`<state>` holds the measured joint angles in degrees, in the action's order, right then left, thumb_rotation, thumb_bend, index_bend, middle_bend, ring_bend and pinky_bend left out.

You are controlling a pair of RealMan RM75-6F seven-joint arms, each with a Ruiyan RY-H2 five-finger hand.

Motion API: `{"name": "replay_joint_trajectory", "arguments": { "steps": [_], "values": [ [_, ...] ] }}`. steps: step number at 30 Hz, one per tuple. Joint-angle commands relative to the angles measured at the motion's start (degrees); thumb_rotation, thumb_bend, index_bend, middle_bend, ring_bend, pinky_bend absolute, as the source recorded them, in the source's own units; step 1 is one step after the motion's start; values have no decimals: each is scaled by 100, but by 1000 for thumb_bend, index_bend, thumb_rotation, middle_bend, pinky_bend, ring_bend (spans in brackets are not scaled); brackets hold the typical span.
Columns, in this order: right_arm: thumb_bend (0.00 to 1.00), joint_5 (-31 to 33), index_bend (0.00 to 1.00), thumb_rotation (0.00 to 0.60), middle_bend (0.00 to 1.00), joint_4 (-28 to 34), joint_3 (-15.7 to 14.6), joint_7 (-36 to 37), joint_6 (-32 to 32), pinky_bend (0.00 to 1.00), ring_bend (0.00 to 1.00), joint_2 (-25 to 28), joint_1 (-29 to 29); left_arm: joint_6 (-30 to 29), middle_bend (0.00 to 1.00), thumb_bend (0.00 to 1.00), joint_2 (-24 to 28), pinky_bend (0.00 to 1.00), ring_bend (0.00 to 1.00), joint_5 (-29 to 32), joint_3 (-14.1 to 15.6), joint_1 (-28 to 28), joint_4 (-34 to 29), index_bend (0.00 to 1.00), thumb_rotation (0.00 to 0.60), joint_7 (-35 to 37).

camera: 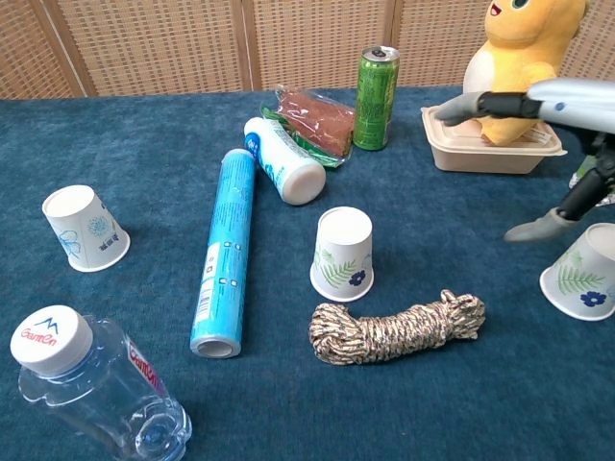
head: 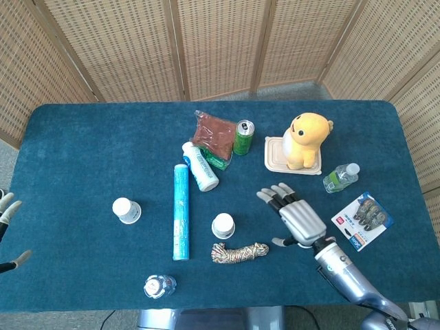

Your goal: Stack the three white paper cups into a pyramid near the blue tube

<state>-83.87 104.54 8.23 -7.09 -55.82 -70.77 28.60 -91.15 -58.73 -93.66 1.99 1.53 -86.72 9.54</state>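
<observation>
On the cap of the clear water bottle [camera: 91,389] standing at the near edge of the desk [head: 82,137], left of the middle, the word "GanTen" can be read; print on the blue tube [camera: 221,252] is too small to be read. The right hand [head: 294,218] is held over the right-hand paper cup [camera: 581,272], its fingers [head: 273,197] spread wide and nothing grasped; whether the cup is touched cannot be told. Of the left hand [head: 8,227], only spread fingertips are seen at the left edge, with nothing in them. Three white paper cups are counted, all upside down and well apart: the left cup [head: 126,210] to the left of the tube, the middle cup [head: 223,225] between tube and right hand, just behind a rope bundle [head: 239,252], and the right one under the hand.
</observation>
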Motion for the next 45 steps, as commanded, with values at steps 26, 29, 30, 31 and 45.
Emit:
{"name": "replay_joint_trajectory", "arguments": {
  "steps": [26,29,30,31,45],
  "values": [
    [62,1808,170,600,245,-492,165,-1438,574,0,65,-1680,1333,207,0,221,-45,0,0,203,-69,46,52,0,600,-24],
    [74,1800,219,600,300,-611,146,-1444,422,2,109,-1834,1329,202,0,222,-37,0,0,191,-65,45,49,0,600,-6],
    [81,1805,239,600,317,-661,148,-1441,363,8,124,-1902,1329,198,0,222,-34,0,0,185,-64,43,50,0,600,-10],
    [88,1805,248,600,326,-697,144,-1445,327,12,133,-1947,1330,195,0,221,-34,0,0,180,-61,41,48,0,600,-8],
    [249,1705,404,600,459,-1040,71,-1535,-46,109,233,-2357,1344,171,0,222,-16,0,0,172,-66,30,53,0,600,43]
  ]
}}
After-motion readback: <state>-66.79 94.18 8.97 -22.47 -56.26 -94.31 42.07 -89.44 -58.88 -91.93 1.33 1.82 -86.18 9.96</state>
